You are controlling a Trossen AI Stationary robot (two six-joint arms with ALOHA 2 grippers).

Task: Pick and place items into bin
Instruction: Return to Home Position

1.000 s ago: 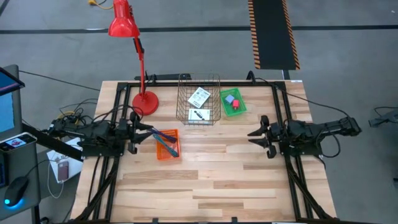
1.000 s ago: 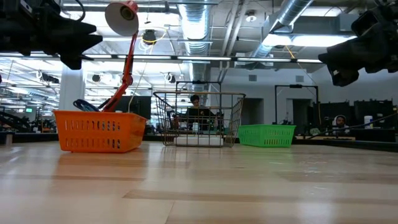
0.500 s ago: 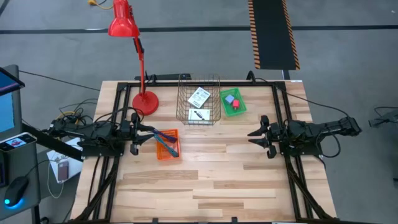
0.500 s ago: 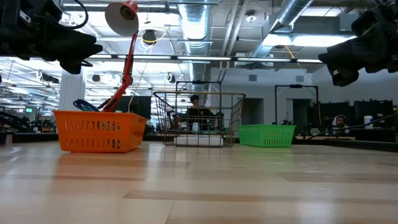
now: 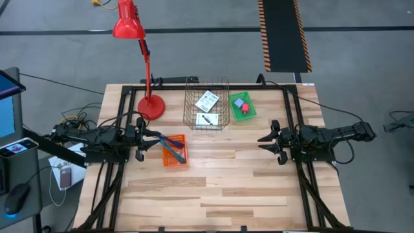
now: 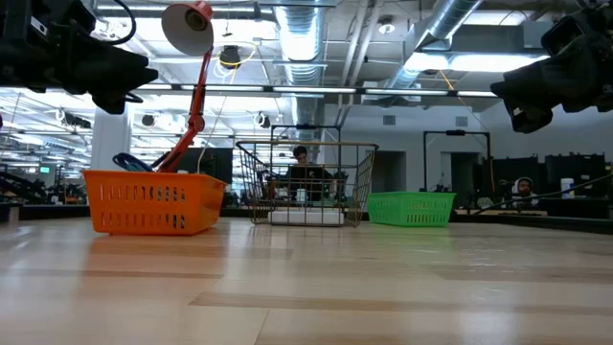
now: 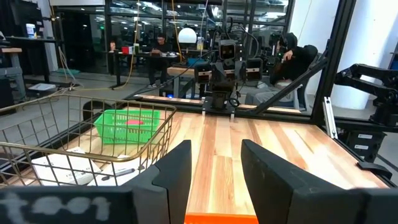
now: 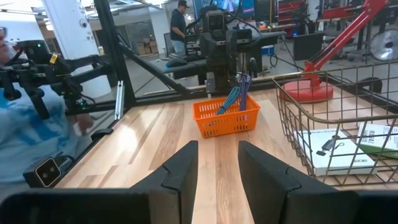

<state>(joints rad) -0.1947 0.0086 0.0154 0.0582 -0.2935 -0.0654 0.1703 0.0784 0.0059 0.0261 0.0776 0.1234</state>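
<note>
Slim blue and teal cables (image 5: 173, 147): in orange plastic bin (image 5: 169, 161), left-centre of pale wooden counter (image 5: 220, 188). Flat white cards with black marks (image 5: 207, 102): in wire basket (image 5: 187, 103), far centre. Small pink piece (image 5: 245, 107): in green bin (image 5: 253, 114), right of basket. Left pincer (image 5: 155, 140): released, empty, at orange bin's left edge. Right pincer (image 5: 261, 143): released, empty, right side.

We find no readable text, brand or number anywhere. White cards (image 5: 207, 100) in the wire basket (image 5: 189, 103), between the left gripper (image 5: 157, 140) and the right gripper (image 5: 261, 143) and farther out, carry black marks too small to read.
</note>
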